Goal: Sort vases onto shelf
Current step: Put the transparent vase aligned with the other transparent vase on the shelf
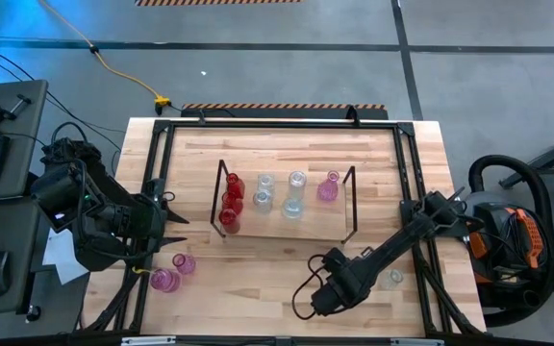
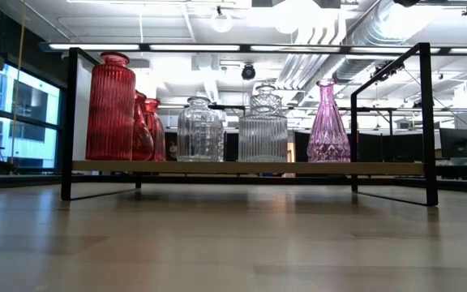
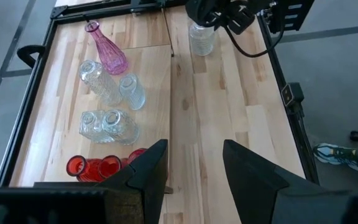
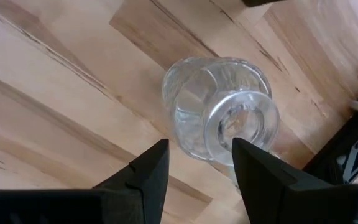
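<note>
Counting seven or so vases on the shelf | two pink vases and one clear vase wait on my worktop | right gripper fingers open above it | left gripper open, empty, near the pinks

Bright overhead ceiling lights, soft shadows, sharp focus

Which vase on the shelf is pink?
The slim pink vase at the right end of the shelf. It is the only pink one there; the others on the shelf are red or clear.
</note>
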Available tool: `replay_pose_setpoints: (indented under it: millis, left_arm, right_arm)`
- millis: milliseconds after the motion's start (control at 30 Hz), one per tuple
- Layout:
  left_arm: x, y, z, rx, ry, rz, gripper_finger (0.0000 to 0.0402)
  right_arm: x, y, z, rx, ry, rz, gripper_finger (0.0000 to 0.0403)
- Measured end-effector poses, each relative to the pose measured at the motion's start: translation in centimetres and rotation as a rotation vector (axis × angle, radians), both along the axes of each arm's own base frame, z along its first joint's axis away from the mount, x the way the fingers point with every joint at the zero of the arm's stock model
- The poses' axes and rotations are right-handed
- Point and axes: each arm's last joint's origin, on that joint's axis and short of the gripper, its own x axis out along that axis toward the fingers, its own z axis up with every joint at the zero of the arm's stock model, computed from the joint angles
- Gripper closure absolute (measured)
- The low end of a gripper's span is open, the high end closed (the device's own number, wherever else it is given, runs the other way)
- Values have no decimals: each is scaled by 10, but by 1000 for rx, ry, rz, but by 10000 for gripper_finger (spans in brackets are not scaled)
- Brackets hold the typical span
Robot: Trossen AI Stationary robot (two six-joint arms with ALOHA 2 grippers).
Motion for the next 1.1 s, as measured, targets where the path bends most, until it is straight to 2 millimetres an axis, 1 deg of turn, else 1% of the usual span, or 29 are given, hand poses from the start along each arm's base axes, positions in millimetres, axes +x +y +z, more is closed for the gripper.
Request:
replay_pose_setpoints:
  millis: [167,367,533,633,833,867,933,1033,1100]
  left_arm:
    - [0,0,0,0,1,-1,254]
    - [0,0,0,-4,7,-6,254]
    - [0,0,0,-8,12,-10,254]
    - [0,0,0,-8,12,-11,254]
    - [0,0,0,-8,12,-10,254]
    - [0,0,0,-8,12,-10,254]
    - [0,0,0,-8,12,-10,254]
    - [0,0,0,-8,12,-11,254]
    - [0,0,0,-8,12,-10,254]
  right_arm:
    - [1,3,-6,-32,-5,-1,245]
    - [7,8,-21,-7,16,19,245]
    - [8,9,-22,-1,12,-1,249]
    - [8,9,-21,2,12,6,276]
    - [9,9,-21,22,8,33,371]
    - [9,9,-21,22,13,43,382]
    - [10,10,-21,30,10,66,386]
    - [14,8,-20,54,-2,58,368]
    - [20,8,-17,86,-28,63,360]
